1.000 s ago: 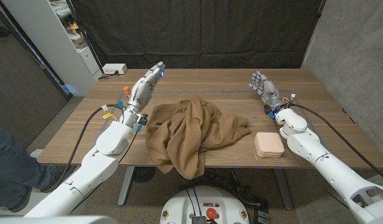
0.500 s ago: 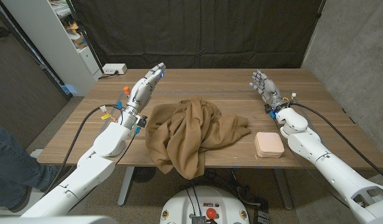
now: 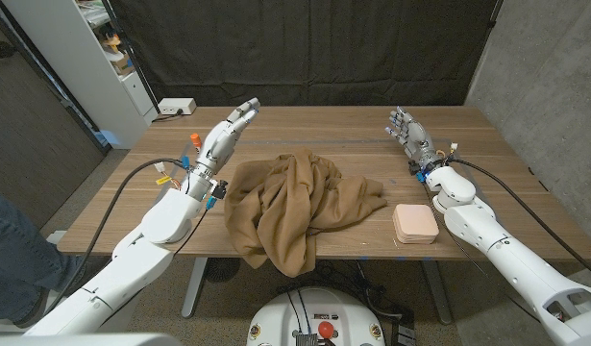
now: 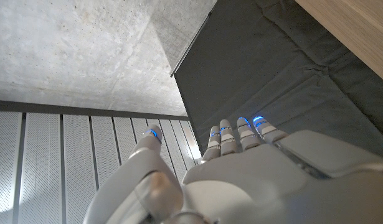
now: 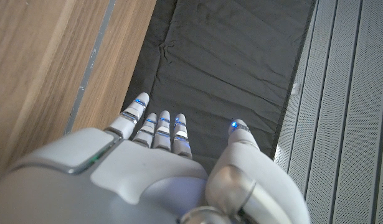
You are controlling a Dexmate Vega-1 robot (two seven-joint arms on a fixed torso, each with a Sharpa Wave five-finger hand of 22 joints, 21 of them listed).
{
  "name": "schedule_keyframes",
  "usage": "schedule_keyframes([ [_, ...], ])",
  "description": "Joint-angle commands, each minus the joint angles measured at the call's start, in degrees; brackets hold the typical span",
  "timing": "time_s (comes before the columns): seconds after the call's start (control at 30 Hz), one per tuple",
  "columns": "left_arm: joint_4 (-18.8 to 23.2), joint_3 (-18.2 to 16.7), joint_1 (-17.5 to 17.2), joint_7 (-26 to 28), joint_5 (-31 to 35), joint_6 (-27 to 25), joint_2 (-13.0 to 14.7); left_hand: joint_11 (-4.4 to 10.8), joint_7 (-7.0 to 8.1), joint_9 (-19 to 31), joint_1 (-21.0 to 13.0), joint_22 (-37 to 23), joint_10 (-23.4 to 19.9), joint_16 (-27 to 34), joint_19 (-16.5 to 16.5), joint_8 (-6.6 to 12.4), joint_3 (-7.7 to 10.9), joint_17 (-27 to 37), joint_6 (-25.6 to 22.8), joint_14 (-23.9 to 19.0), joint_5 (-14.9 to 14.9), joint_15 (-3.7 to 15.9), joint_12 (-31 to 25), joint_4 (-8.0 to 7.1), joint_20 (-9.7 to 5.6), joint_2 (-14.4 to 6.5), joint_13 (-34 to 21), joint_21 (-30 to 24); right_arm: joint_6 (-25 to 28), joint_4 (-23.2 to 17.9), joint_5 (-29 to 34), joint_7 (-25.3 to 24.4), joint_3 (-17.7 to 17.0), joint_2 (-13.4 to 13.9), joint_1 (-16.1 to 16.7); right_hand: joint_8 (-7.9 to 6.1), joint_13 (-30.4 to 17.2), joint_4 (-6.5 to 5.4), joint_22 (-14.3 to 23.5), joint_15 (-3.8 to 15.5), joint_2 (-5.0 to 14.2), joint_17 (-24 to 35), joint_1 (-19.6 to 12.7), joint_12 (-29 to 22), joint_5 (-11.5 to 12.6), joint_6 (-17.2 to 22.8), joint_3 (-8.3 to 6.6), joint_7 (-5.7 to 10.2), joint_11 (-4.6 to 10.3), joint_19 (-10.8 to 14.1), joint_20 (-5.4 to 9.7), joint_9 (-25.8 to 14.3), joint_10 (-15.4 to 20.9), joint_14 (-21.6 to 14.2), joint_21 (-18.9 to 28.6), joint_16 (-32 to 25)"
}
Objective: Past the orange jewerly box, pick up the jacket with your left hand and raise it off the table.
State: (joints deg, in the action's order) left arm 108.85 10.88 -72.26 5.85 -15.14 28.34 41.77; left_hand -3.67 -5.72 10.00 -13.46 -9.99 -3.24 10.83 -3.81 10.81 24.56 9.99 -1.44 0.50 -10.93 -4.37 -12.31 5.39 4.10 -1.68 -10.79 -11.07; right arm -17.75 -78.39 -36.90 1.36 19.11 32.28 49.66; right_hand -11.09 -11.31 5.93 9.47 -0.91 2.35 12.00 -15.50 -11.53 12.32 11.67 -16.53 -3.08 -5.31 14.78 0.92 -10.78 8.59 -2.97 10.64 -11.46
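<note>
The left robot hand (image 3: 228, 133) is up in the air over the left part of the table (image 3: 324, 123). Its fingers are straight and a little apart, and it holds nothing. The right robot hand (image 3: 407, 135) is near the right back part of the table. Its fingers are apart too, and it also holds nothing.

The jacket (image 3: 295, 207) is a big brown heap in the middle of the table. Part of it hangs over the front edge. The orange jewelry box (image 3: 414, 223) sits just beside the jacket's right end, near the front right of the table.

What could go wrong? The left robot hand is high and points toward the back edge, away from the jacket. If it comes down there, I think it will close on nothing but wood. The jacket is soft and floppy. If the fingers pinch just a thin fold, the cloth may slip out when the arm goes up. The part hanging off the front edge is heavy, so it may pull the whole jacket down to the floor. If a sleeve drags, it may push the orange jewelry box.

The jacket's left edge lies just to the right of the left robot hand and closer to the front edge. They are near, but not touching.
</note>
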Motion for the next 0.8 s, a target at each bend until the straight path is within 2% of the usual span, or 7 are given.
schedule_keyframes([
  [0.03, 2.3, -1.3, -1.1, 0.4, 3.6, -0.8, 1.2, 0.02, 0.02, 0.2, -0.5, -0.3, -0.4, 0.0, -0.1, 0.02, 0.22, 0.3, -0.3, -0.1, 0.1, -0.1, -0.1, 0.23, 0.4, 0.0, -0.2, -0.2, 0.2, -0.8, 0.0, -0.8, -0.2, 0.0, 0.5, -0.22, -0.1, 0.11, 0.3, 0.04, 0.3, 0.2, -0.3, -0.1, 0.2, 0.5, -0.08, 0.19, 0.1, 0.5, -0.02, -0.2, 0.6, -0.5, 0.4, -0.3],
  [0.8, 4.0, -2.6, -2.2, 0.3, 7.2, -0.9, 2.0, 0.22, 0.21, 0.2, -0.7, -0.3, -0.4, 0.0, -0.2, 0.04, 0.26, 0.3, -0.5, -0.1, 0.1, 0.07, 0.0, 0.5, 0.55, -0.2, -0.2, -0.1, -0.3, 0.3, 0.6, -0.7, 0.5, -1.0, -0.5, -0.23, -0.1, 0.16, 0.3, 0.04, 0.34, 0.1, -0.3, -0.1, 0.2, 0.5, -0.08, 0.23, 0.12, 0.5, -0.05, -0.2, 0.7, -0.6, 0.4, -0.3],
])
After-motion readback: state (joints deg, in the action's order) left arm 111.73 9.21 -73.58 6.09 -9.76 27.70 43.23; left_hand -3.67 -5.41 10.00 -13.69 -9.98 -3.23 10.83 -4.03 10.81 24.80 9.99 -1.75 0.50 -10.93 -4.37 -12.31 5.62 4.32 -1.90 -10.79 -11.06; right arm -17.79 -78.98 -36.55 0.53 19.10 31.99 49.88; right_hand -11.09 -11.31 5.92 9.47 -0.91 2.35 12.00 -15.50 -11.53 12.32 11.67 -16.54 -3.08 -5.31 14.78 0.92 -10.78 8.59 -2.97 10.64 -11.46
